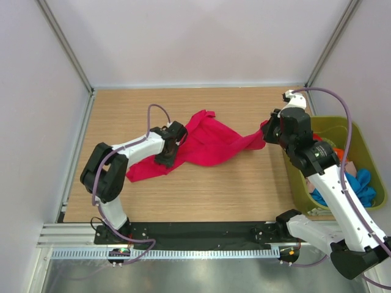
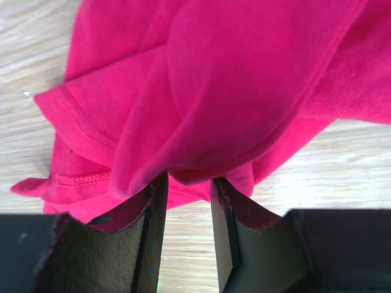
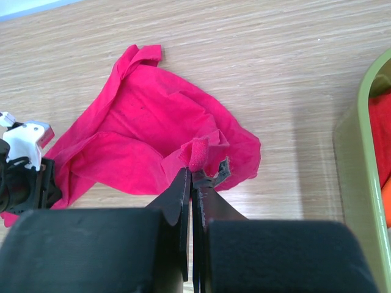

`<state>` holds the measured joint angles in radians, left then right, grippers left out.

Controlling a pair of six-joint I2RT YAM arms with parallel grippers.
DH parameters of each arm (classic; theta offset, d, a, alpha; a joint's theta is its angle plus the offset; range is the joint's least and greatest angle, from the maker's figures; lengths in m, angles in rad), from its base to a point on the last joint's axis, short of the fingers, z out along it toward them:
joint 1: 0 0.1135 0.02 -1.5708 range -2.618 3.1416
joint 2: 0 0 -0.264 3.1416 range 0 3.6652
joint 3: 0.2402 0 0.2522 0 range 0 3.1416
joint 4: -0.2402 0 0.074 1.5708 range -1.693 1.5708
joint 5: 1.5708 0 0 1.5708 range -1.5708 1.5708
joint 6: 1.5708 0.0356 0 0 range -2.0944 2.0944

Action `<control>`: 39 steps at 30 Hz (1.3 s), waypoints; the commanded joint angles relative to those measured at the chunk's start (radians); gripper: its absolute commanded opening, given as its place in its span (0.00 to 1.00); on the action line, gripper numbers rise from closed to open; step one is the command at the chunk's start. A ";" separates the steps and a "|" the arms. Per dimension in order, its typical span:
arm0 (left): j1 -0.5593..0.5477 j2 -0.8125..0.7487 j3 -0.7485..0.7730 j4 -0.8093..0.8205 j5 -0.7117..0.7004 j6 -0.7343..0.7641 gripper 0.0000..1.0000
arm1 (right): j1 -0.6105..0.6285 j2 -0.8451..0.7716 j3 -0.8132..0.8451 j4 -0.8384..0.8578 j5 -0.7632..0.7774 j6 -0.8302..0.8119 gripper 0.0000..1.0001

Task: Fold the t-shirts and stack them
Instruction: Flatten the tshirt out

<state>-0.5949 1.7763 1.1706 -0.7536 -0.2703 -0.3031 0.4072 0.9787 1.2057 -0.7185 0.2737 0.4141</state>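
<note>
A large crimson t-shirt (image 1: 211, 143) lies crumpled across the middle of the wooden table, stretched between both grippers. My left gripper (image 1: 168, 154) sits low at the shirt's left part. In the left wrist view its jaws (image 2: 189, 180) stand apart with bare table showing in the gap, and a fold of the crimson t-shirt (image 2: 232, 79) drapes over the fingertips. My right gripper (image 1: 267, 131) is shut on a pinched edge of the shirt at its right end, lifting it high above the table; the right wrist view shows this pinch (image 3: 197, 166) and the rest of the shirt (image 3: 153, 122) beyond it.
An olive-green tub (image 1: 368, 160) stands at the table's right edge, under my right arm. It holds a blue t-shirt (image 1: 365, 184) and orange-red cloth (image 3: 382, 140). Its rim (image 3: 360, 152) runs close to the right of my right gripper. White walls enclose the table.
</note>
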 commanded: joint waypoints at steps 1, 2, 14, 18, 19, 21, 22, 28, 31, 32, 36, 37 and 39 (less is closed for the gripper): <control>0.006 -0.008 0.034 0.027 -0.055 -0.001 0.35 | -0.002 -0.026 -0.015 0.050 -0.007 -0.018 0.01; 0.006 -0.012 0.034 0.023 -0.055 -0.001 0.35 | -0.002 -0.028 -0.018 0.050 -0.011 -0.017 0.01; 0.007 0.014 0.047 -0.015 -0.086 0.029 0.35 | -0.002 -0.018 -0.037 0.068 -0.028 -0.011 0.01; 0.007 0.057 0.079 -0.024 -0.076 0.024 0.23 | -0.004 -0.017 -0.026 0.059 -0.022 -0.017 0.01; 0.007 0.061 0.084 -0.030 -0.076 0.022 0.17 | -0.002 -0.018 -0.025 0.059 -0.018 -0.018 0.01; 0.007 0.060 0.099 -0.050 -0.084 0.019 0.04 | -0.004 -0.018 -0.024 0.057 -0.013 -0.017 0.01; 0.007 0.052 0.103 -0.058 -0.089 0.016 0.01 | -0.002 -0.017 -0.024 0.057 -0.011 -0.017 0.01; 0.006 -0.090 0.190 -0.208 -0.189 -0.030 0.00 | -0.002 -0.018 -0.018 0.041 0.093 -0.001 0.01; 0.006 -0.187 0.254 -0.329 -0.341 -0.045 0.00 | -0.004 -0.015 0.034 0.025 0.205 -0.009 0.01; 0.006 -0.208 0.302 -0.355 -0.392 -0.056 0.00 | -0.002 -0.012 0.054 0.037 0.228 -0.032 0.01; 0.006 -0.293 0.503 -0.545 -0.699 -0.071 0.00 | -0.002 0.003 0.214 0.105 0.335 -0.110 0.01; 0.006 -0.310 0.547 -0.550 -0.723 -0.030 0.00 | -0.002 0.009 0.254 0.114 0.340 -0.123 0.01; 0.006 -0.346 0.628 -0.502 -0.840 0.086 0.00 | -0.004 0.031 0.384 0.122 0.337 -0.149 0.01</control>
<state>-0.5941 1.4940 1.6989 -1.1816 -0.8303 -0.3157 0.4072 1.0084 1.3975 -0.7151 0.5156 0.3378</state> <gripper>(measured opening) 0.005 0.038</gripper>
